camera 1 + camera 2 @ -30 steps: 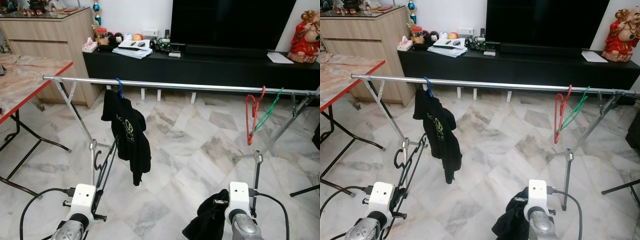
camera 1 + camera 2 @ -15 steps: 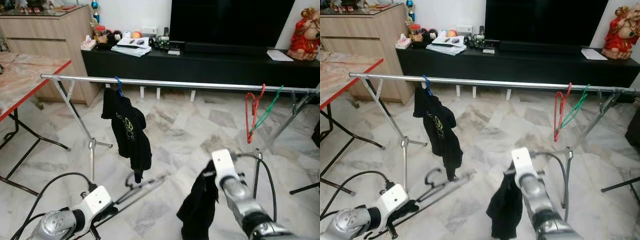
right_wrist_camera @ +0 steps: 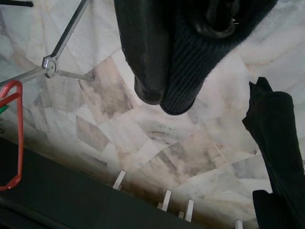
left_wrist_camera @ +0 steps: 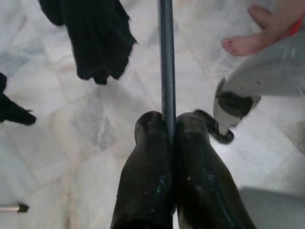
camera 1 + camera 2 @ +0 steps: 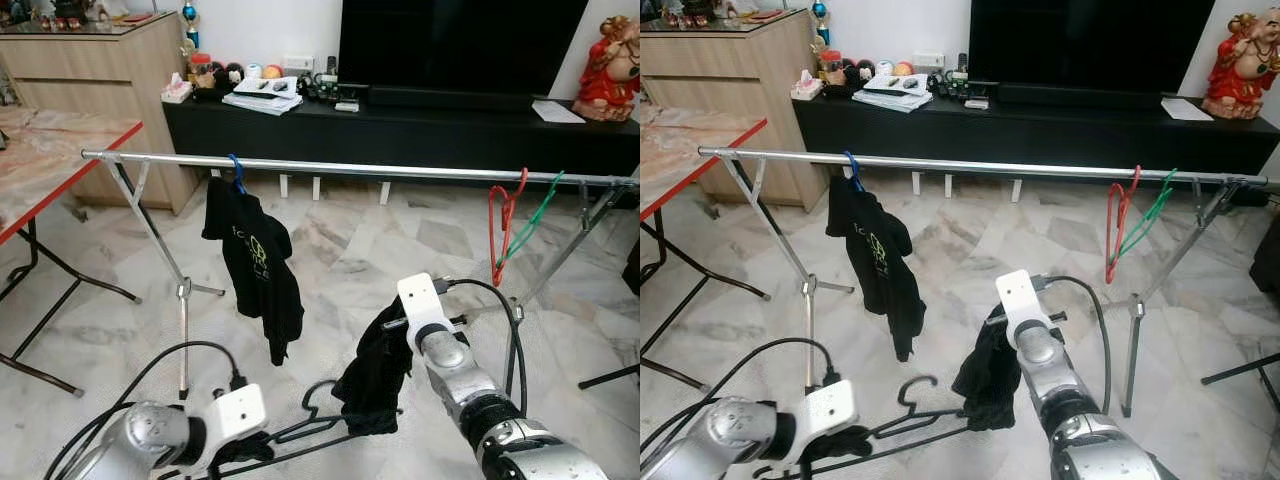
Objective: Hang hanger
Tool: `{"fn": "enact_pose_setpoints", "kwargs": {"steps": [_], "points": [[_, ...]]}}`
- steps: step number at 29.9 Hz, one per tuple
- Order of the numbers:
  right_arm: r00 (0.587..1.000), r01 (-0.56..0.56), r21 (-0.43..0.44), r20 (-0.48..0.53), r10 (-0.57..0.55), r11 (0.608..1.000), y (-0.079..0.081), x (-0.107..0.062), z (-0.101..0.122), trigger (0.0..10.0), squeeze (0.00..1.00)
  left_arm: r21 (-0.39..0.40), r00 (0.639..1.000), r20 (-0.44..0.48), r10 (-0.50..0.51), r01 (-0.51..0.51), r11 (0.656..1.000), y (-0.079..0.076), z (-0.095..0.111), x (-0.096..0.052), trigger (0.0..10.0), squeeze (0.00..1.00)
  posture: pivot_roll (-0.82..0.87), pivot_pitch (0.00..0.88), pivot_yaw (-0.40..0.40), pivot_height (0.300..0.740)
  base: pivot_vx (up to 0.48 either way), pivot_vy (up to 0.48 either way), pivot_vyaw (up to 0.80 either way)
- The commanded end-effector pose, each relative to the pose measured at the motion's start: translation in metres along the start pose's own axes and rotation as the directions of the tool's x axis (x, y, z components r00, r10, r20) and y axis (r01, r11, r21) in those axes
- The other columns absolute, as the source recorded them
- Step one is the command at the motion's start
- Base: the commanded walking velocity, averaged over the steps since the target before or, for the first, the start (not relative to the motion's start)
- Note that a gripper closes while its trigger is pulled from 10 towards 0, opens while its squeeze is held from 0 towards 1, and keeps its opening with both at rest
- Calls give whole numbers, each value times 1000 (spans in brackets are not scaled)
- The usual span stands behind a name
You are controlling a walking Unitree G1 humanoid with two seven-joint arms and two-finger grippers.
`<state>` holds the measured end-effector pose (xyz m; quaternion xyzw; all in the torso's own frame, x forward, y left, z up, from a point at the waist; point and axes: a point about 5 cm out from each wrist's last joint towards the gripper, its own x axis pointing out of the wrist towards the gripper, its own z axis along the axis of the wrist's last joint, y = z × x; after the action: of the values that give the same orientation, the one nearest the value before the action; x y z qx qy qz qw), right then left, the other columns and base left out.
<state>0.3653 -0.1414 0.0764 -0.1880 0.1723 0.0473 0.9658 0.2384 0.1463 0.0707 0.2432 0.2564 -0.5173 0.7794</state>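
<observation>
— Looking through the head camera, I see my left gripper [image 5: 835,442] low at the left, holding a black hanger [image 5: 915,412] that lies nearly level, its hook up beside the dark garment [image 5: 988,372]

— And the wrist cameras?

— My left wrist view gives what the head view can't: both fingers [image 4: 151,171] pinched tight on the hanger's thin bar, with a person's bare foot [image 4: 248,42] on the marble floor [image 5: 370,250]. My right wrist view has the right gripper [image 3: 183,86] clamped on the dark garment

— Where's the rail?

— I see the clothes rail [image 5: 400,171] ahead, well above the hanger, carrying a hung black shirt [image 5: 255,260], a red hanger [image 5: 505,225] and a green hanger [image 5: 535,220]
</observation>
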Motion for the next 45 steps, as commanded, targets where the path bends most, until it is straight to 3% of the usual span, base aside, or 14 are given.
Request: {"fn": "enact_pose_setpoints", "kwargs": {"steps": [1,18,27,28,30,36,45], "points": [[1000,2,5,31,-2,1000,1,2,14,10000,0,11,1000,2,27,-27,1000,1,5,4,10000,0,151,0,-46,740,0,0,0],[1000,10,20,19,-10,1000,-6,2,9,10000,0,-15,975,20,223,-223,975,11,11,10,10000,0,155,0,-61,740,0,0,0],[1000,9,21,19,-9,1000,-6,2,9,10000,0,-19,973,23,231,-231,973,12,11,10,10000,0,154,0,-61,740,0,0,0],[999,-50,26,8,50,998,2,1,8,10000,0,-75,962,113,250,-243,967,12,23,14,10000,0,152,0,-76,740,0,0,0],[996,-88,25,2,88,996,7,1,7,10000,0,-103,954,157,257,-243,964,11,30,15,10000,0,152,0,-76,740,0,0,0],[996,-92,35,-2,92,995,9,1,8,10000,0,-147,923,211,322,-295,944,18,39,14,10000,0,151,0,-82,740,0,0,0],[1000,-26,97,4,25,995,2,3,14,10000,0,-123,934,109,340,-327,937,16,27,19,10000,0,149,0,-82,740,0,0,0]]}}
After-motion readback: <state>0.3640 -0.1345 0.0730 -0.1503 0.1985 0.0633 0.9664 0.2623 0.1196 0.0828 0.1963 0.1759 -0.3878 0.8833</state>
